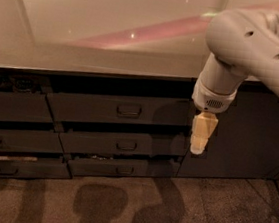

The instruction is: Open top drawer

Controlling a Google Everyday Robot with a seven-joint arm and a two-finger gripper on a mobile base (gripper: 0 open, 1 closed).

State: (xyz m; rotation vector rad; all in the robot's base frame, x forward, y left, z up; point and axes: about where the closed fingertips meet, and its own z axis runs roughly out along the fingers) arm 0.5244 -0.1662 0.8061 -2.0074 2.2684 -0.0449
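Note:
The top drawer (94, 109) is the widest dark grey front, just under the counter edge, with a small bar handle (129, 110) at its centre. Its front looks level with the cabinet face, with a dark gap above it. My gripper (199, 138) hangs pointing down from the pale grey arm (247, 50), by the drawer's right end. It is well right of the handle, its tip at the height of the second drawer, and it holds nothing.
Two narrower drawers (125, 145) (124, 169) sit below the top one, and more drawers (5, 138) stack at the left. A dark cabinet panel (241, 145) is at the right. A glossy counter (88, 27) runs above. Speckled floor (118, 207) lies in front.

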